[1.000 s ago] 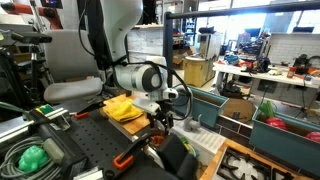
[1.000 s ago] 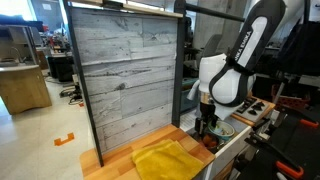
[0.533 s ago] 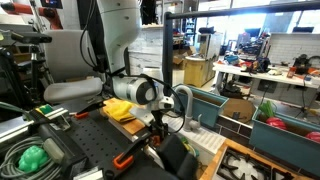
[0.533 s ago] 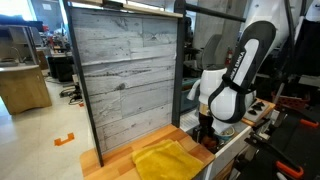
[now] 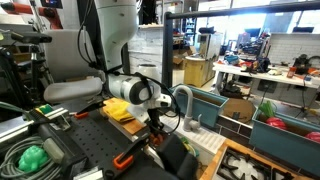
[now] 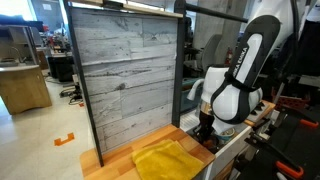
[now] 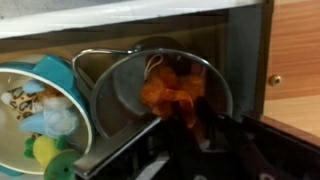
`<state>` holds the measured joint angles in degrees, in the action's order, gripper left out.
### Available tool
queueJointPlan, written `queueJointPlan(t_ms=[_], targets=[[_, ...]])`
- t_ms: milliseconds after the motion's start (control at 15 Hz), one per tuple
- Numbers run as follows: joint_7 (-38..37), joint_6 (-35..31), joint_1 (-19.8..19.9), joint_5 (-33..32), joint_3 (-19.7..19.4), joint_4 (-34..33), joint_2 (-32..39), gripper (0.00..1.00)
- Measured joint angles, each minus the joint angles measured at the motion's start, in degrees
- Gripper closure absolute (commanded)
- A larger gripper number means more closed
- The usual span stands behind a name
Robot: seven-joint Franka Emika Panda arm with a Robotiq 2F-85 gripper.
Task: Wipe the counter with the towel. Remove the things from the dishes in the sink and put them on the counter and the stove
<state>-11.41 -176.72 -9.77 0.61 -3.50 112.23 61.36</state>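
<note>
The yellow towel [image 5: 120, 108] [image 6: 166, 160] lies crumpled on the wooden counter [image 6: 115, 165], apart from the arm. My gripper [image 5: 155, 133] [image 6: 205, 130] is lowered into the sink. The wrist view shows a metal pot [image 7: 112, 95] holding a blurred orange thing [image 7: 172, 90]. My gripper [image 7: 195, 125] reaches into that pot, and its dark fingers [image 7: 225, 140] are drawn in on the orange thing's lower end. A teal bowl [image 7: 58, 72] with small colourful toys [image 7: 42, 125] stands left of the pot.
A curved faucet [image 5: 186, 100] rises beside the sink. The stove grates [image 5: 262, 165] are at the lower right. A grey plank wall [image 6: 125, 75] backs the counter. Wood countertop [image 7: 296, 70] borders the sink on the right in the wrist view.
The arm has dropped lower into the sink, and the jaws have drawn in from wide open onto the orange thing. The towel has not moved.
</note>
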Motion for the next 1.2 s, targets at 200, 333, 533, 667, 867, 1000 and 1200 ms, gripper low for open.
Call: queueJointPlan(t_ms=[200,333,533,667,867,1000,1200], targets=[[-0.02,-0.19,1.46,1.45,-0.07,3.2,-2.33,1.0],[0.03,-0.45,2.54,1.76,0.11,5.46,-4.39,1.0],[1.47,-6.15,4.56,1.75,3.31,10.55,-9.24,1.0],[2.53,-10.51,5.14,1.74,5.95,14.25,-12.97,1.0],[2.57,-10.88,4.68,1.74,6.93,16.05,-15.59,1.0],[2.96,-10.94,4.86,1.74,7.66,16.56,-16.12,1.0],[3.77,-12.89,5.11,1.62,10.41,17.88,-18.14,1.0]])
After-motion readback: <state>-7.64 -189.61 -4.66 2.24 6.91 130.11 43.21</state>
